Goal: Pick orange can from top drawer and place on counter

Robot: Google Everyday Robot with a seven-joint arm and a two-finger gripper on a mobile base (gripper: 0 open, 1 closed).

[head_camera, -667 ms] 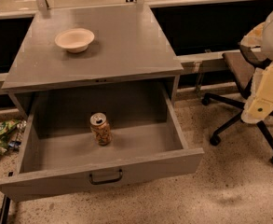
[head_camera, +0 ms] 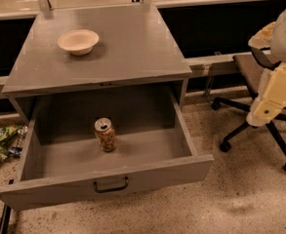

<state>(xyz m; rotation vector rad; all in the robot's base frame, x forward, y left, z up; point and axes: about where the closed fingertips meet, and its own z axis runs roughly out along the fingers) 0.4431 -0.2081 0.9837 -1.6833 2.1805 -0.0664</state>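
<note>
can (head_camera: 105, 134) stands upright mid drawer (head_camera: 172, 173), gripper (head_camera: 273, 97) hangs way off right by the chair (head_camera: 247, 68) and it's spread wide open, so a sloppy reach could clip the near wall or tip the can

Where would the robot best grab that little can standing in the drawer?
Probably the can by its round sides near mid-height, coming from above: it stands upright in the middle of the open drawer, whose walls block a low sideways reach. The end effector hangs off to the right, by the chair.
</note>
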